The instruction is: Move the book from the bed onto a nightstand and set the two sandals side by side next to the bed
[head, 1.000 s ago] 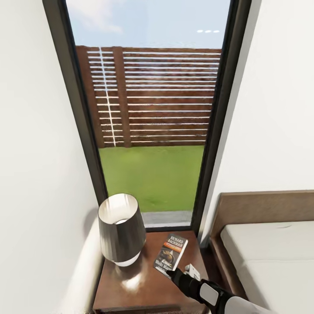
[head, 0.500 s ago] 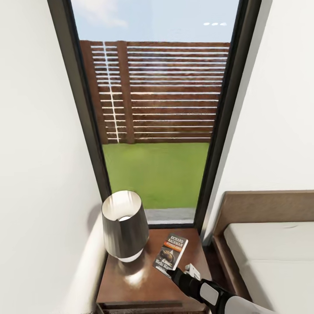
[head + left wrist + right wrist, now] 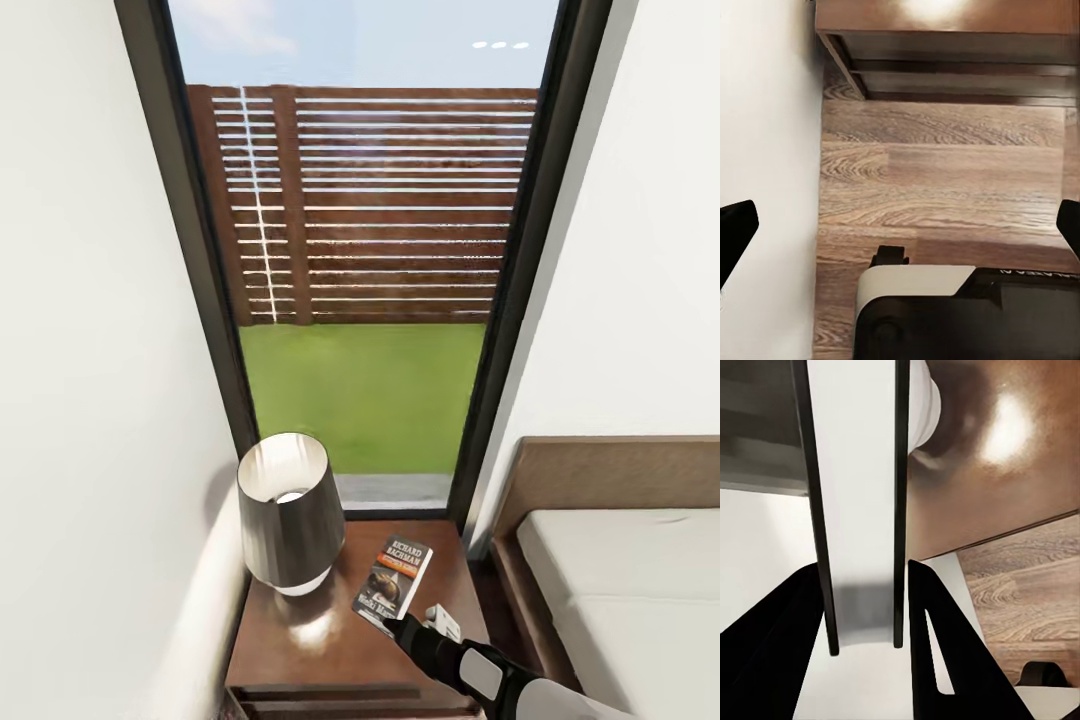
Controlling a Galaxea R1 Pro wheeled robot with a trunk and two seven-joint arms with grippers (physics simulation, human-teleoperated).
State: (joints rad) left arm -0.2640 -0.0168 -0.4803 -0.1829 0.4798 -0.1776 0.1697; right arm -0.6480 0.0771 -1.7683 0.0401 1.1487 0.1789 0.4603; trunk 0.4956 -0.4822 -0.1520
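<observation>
My right gripper [image 3: 388, 622] is shut on the near corner of the book [image 3: 396, 578], a dark paperback with orange and white lettering. The book is held tilted over the right half of the dark brown nightstand [image 3: 320, 650]; I cannot tell whether it touches the top. In the right wrist view the book [image 3: 862, 510] shows edge-on, white pages between dark covers, clamped between the fingers [image 3: 772, 652] of the right gripper [image 3: 864, 570]. The left gripper [image 3: 900, 225] hangs open over the wood floor [image 3: 945, 165], facing the nightstand's front [image 3: 945, 60]. The bed [image 3: 620, 590] lies right of the nightstand.
A dark lamp [image 3: 290, 520] with a white base fills the nightstand's left half, close to the book. A tall dark-framed window [image 3: 380, 250] stands behind it. A white wall [image 3: 90, 400] hems in the left side, and the bed's headboard [image 3: 600, 470] rises on the right.
The whole head view has shifted, so the camera moved; more of the nightstand's front edge shows now. The right gripper still holds the book in the same place in the picture.
</observation>
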